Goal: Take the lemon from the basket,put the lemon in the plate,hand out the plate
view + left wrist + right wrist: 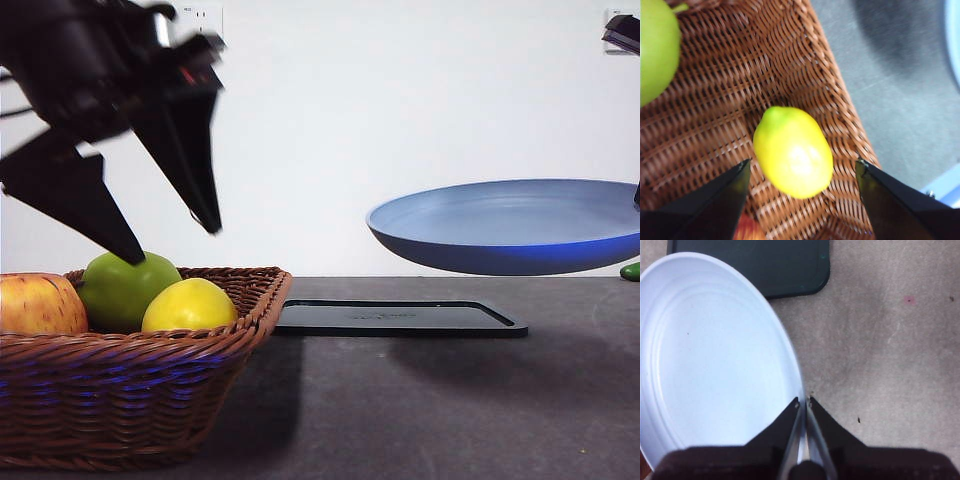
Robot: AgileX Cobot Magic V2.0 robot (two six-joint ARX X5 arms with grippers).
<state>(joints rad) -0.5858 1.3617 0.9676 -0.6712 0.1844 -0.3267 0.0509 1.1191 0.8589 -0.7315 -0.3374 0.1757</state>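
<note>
The yellow lemon (pixel 190 305) lies in the brown wicker basket (pixel 150 370) at the front left, beside a green apple (pixel 128 290). In the left wrist view the lemon (pixel 793 151) sits between my left gripper's open jaws. My left gripper (pixel 178 240) hangs just above the basket, open and empty. The blue-grey plate (pixel 510 225) is held in the air at the right, tilted slightly. My right gripper (pixel 803 402) is shut on the plate's rim (pixel 790 360); in the front view it is almost out of frame at the right edge.
A red-yellow apple (pixel 38 303) lies at the basket's left end. A flat black tray (pixel 400 317) lies on the dark table behind and under the plate. A small green thing (pixel 630 271) shows at the right edge.
</note>
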